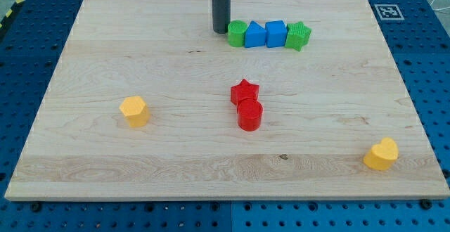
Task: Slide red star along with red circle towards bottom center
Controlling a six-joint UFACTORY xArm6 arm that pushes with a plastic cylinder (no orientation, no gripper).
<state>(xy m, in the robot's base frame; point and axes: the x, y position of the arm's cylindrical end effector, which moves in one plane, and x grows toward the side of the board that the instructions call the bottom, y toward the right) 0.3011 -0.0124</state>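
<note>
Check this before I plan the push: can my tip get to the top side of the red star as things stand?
Probably yes. My tip sits at the view's top, just left of the green circle. The bare board between it and the red star holds no blocks.

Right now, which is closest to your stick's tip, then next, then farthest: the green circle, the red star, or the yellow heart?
From my tip, in the camera view:
1. Green circle: right beside the tip, on its right, at the left end of the top row.
2. Red star: mid-board, below the tip, touching the red circle.
3. Yellow heart: far off in the bottom-right corner.
</note>
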